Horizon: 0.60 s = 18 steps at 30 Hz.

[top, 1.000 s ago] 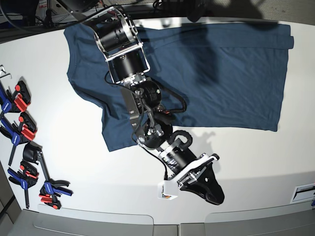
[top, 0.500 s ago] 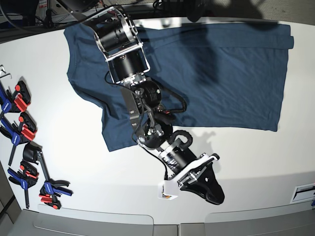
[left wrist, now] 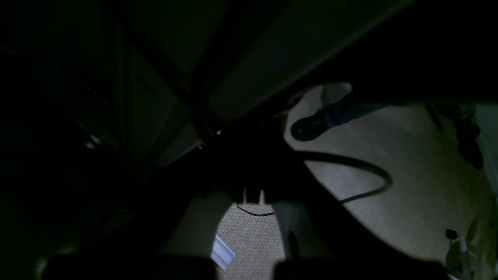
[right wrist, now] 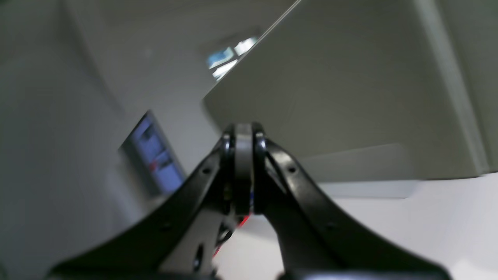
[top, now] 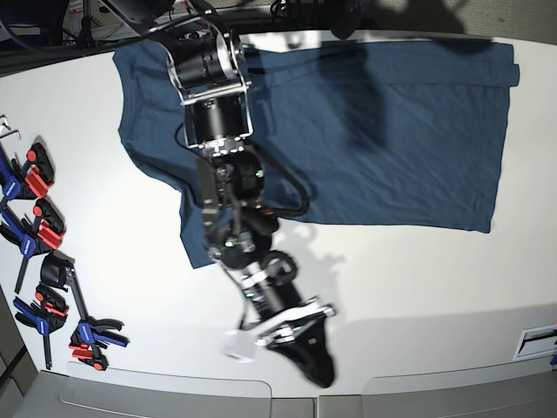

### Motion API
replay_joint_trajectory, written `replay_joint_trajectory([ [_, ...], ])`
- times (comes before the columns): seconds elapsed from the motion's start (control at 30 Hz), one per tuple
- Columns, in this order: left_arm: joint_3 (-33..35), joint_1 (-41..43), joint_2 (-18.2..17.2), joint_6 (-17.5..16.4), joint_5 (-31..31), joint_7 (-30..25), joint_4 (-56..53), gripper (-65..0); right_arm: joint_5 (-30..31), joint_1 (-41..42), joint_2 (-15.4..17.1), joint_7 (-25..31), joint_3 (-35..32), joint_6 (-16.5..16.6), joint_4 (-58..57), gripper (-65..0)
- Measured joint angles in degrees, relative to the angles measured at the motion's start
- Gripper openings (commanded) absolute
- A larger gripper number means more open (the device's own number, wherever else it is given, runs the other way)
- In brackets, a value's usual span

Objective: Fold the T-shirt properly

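Note:
The dark navy T-shirt (top: 383, 131) lies spread flat across the back of the white table (top: 435, 287). One sleeve (top: 200, 239) reaches toward the front left. My right arm crosses over the shirt's left part and stretches to the table's front. Its gripper (top: 318, 370) is shut and empty, past the shirt, near the front edge. In the right wrist view the fingertips (right wrist: 243, 155) are pressed together with nothing between them, and no shirt shows. The left wrist view is very dark. There my left gripper (left wrist: 253, 190) is a silhouette with its tips meeting, over a floor.
Several blue and red clamps (top: 39, 231) lie along the table's left edge, with more at the front left (top: 87, 335). A label sticker (top: 535, 340) sits at the front right. A black cable (left wrist: 350, 171) lies on the floor in the left wrist view.
My right arm has swung its gripper to the left and nearer the table's front edge. The T-shirt has not moved.

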Motion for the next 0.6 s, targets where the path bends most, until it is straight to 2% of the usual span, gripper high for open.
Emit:
replay_joint_trajectory([
  [0.13, 0.00, 0.02, 0.00, 0.00, 0.02, 0.00, 0.00, -65.0, 0.02, -0.35, 0.04, 0.57, 6.03, -0.17, 0.00, -65.0],
  [0.27, 0.00, 0.02, 0.00, 0.02, 0.00, -0.02, 0.00, -65.0, 0.04, -1.38, -0.02, 1.33, 7.76, -0.11, 0.00, -65.0],
  [0.43, 0.00, 0.00, -0.02, 0.00, 0.00, -0.02, 0.00, -65.0, -0.02, -4.28, 0.02, 2.05, 5.22, 3.30, 0.00, -65.0],
  [0.6, 0.00, 0.02, 0.00, 0.00, 0.02, -0.02, 0.00, -65.0, 0.00, -4.59, 0.02, 1.97, 1.70, 3.67, 0.00, -65.0],
])
